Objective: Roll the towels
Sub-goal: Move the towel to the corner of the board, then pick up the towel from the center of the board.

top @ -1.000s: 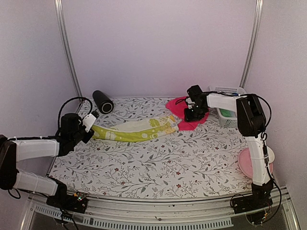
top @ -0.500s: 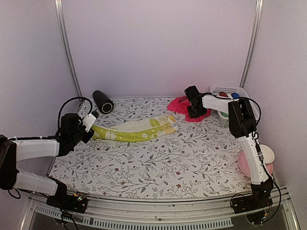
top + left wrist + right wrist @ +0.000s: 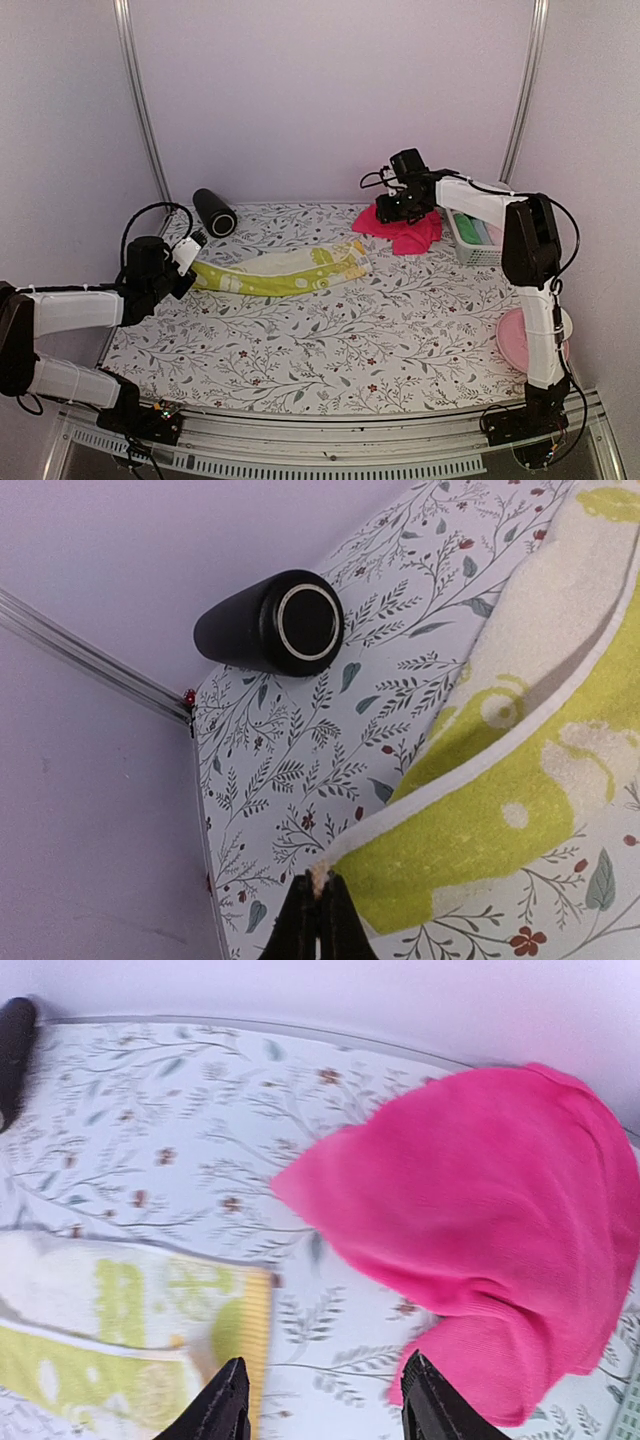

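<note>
A long yellow-green towel [image 3: 285,272] lies stretched flat across the middle of the table. My left gripper [image 3: 193,262] is shut on its left corner. In the left wrist view the fingers [image 3: 318,920] pinch the pale edge of that towel [image 3: 500,810]. A hot pink towel [image 3: 407,232] lies bunched at the back right. My right gripper [image 3: 392,210] hangs part open well above its left edge. In the right wrist view the gripper [image 3: 325,1400] has only table between its jaws, with the pink towel [image 3: 480,1230] to the right and the yellow-green towel's end [image 3: 130,1330] to the left.
A black cylinder [image 3: 213,212] lies at the back left, close to the wall. A white basket [image 3: 478,255] with green cloth inside stands at the back right beside the pink towel. A pink plate [image 3: 515,345] sits at the right edge behind the right arm.
The right gripper pushed the pink towel toward the back right, let it go, opened wider and rose off it. The left arm and the yellow-green towel stayed still.
</note>
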You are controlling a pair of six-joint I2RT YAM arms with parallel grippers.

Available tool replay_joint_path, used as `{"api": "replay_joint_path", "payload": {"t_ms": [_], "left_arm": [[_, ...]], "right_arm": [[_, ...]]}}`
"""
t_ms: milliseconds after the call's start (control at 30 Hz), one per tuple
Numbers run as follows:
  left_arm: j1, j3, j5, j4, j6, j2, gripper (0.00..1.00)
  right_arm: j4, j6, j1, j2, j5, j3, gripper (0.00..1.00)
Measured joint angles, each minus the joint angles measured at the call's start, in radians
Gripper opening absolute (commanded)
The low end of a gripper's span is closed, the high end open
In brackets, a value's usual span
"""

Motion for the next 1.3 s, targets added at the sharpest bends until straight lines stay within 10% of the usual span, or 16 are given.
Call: {"api": "replay_joint_path", "payload": {"t_ms": [433, 1300], "left_arm": [[0.0, 0.0, 0.015, 0.0, 0.0, -0.008, 0.0], [0.0, 0.0, 0.018, 0.0, 0.0, -0.008, 0.0]], "right_arm": [[-0.027, 0.025, 0.066, 0.149, -0.32, 0.095, 0.48], [-0.043, 0.028, 0.067, 0.187, -0.393, 0.095, 0.16]]}}
